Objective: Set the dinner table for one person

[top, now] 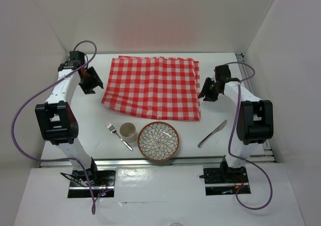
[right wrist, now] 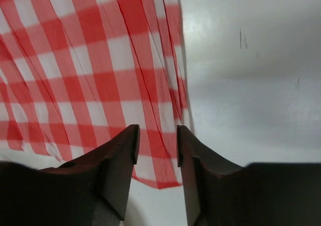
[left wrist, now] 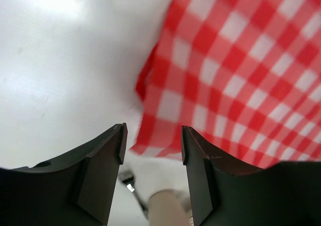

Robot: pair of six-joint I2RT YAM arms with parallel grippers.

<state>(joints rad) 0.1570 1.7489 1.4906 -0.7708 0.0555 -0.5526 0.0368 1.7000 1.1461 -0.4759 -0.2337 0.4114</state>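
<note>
Black left pincer (left wrist: 153, 138) apart, empty, over the folded checked cloth (top: 153, 85) at its left edge | right pincer (right wrist: 158, 138) slightly apart, empty, at its right edge; maybe both will spread it | white desk (top: 95, 117) underneath | plate (top: 158, 141), cup (top: 128, 131), fork (top: 119, 136), knife (top: 212, 133) wait nearer, off the cloth, not in the way

The dinner table (top: 90, 116) carries a checked cloth (top: 150, 85), fork (top: 119, 136), cup (top: 127, 131), plate (top: 158, 141) and knife (top: 212, 133).

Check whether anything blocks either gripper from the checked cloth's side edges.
Nothing visible does. Both open, the left gripper and right gripper are at the side edges of the checked cloth. The plate, cup, fork and knife lie beyond its near edge.
</note>
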